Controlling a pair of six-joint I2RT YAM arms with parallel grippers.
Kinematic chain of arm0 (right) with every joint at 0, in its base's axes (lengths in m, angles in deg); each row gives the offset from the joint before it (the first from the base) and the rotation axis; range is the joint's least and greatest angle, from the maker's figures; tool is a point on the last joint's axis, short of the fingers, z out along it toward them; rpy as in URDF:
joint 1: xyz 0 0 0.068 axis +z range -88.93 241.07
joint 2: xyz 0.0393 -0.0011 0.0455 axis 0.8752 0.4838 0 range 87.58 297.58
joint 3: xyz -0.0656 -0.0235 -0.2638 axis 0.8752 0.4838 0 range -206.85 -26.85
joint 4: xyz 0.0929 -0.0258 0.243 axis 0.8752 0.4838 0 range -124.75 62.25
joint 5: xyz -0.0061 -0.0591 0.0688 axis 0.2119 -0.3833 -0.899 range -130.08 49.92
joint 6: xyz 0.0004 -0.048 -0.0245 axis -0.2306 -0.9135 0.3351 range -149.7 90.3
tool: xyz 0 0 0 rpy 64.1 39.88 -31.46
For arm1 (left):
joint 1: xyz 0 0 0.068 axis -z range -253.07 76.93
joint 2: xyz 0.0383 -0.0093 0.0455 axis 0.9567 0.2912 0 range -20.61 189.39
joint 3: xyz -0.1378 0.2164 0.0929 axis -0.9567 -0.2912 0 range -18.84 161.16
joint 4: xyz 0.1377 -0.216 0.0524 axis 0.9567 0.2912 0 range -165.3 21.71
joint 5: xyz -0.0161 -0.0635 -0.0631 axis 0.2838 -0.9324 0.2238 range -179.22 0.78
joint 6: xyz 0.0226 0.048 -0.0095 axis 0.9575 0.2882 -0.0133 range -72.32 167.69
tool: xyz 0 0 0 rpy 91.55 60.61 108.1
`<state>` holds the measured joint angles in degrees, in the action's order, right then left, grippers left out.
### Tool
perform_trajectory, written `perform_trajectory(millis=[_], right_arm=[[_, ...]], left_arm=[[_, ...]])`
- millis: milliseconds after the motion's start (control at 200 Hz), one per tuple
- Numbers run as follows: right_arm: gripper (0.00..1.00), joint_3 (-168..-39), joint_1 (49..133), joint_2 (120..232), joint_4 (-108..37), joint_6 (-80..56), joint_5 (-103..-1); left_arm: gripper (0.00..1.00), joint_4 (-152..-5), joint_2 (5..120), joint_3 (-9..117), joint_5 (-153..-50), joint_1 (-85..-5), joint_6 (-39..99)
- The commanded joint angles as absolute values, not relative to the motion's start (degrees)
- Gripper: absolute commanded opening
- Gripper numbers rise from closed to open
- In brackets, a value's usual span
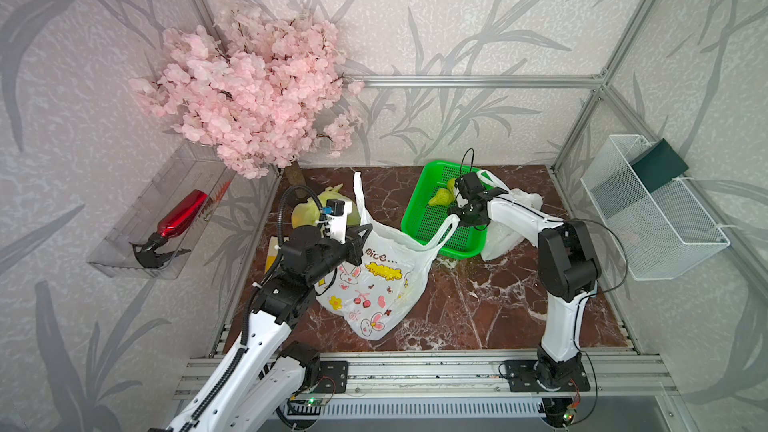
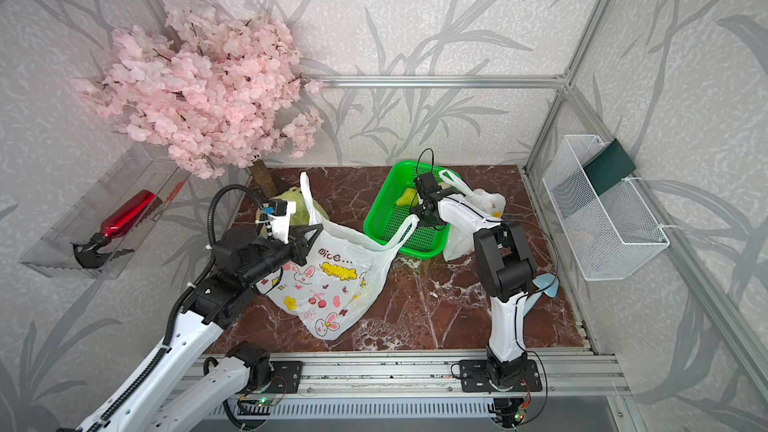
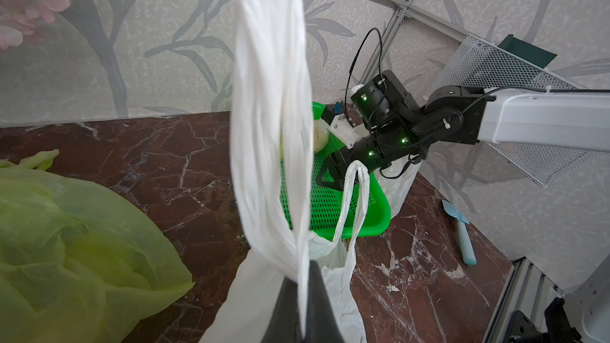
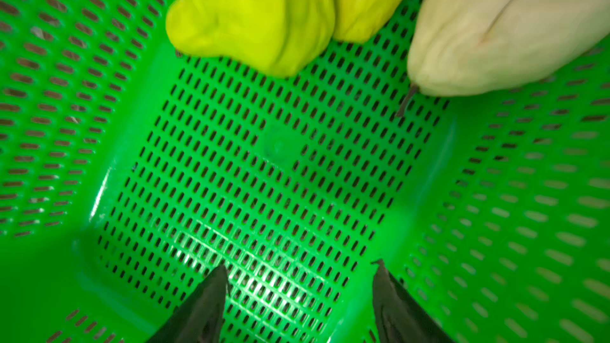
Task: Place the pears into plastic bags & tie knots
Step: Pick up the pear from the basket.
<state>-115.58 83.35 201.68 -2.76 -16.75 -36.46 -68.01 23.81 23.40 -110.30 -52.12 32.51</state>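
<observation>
The left pincer [image 1: 364, 237] is clamped on one twisted handle [image 3: 270, 110] of the white bunny-print bag [image 1: 374, 284], which sags below it onto the marble bench [image 1: 478, 305]. The bag's other handle loop [image 1: 444, 230] reaches up against the right pincer [image 4: 301, 264]. The right arm stretches forward with its wrist bent down, its pincer standing apart and empty over the green basket [image 4: 264, 176], where two yellow-green pears [image 4: 257, 18] and a cream pear [image 4: 495, 28] lie just beyond its tips.

White arm links [image 1: 557, 322], black joints [image 1: 567, 259], ribbed black hose [image 2: 212, 222] — green lights [image 3: 403, 140] just behind the right claw [image 4: 300, 267].
</observation>
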Motion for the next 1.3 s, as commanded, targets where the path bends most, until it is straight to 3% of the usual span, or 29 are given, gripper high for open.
perform_trajectory(millis=[0,630,950,1115,1295], right_arm=[[0.74,-123.72,82.39,203.93,-3.16,-16.26,-32.91],[0.77,-149.67,82.47,228.97,-4.11,5.44,-35.65],[0.86,-144.06,82.68,229.34,-13.86,9.77,-38.24],[0.68,-144.29,82.60,229.53,-13.45,7.57,-38.49],[0.45,-133.06,82.86,217.67,-22.26,0.11,-40.56]], left_arm=[[0.00,-69.72,24.29,24.58,-110.67,-52.21,32.21],[0.00,-71.85,27.06,23.57,-112.96,-52.07,30.34],[0.00,-72.39,26.88,22.81,-113.48,-51.98,29.27],[0.00,-72.58,27.02,22.71,-113.57,-52.00,29.21],[0.00,-71.62,26.41,22.63,-112.78,-52.03,30.62]])
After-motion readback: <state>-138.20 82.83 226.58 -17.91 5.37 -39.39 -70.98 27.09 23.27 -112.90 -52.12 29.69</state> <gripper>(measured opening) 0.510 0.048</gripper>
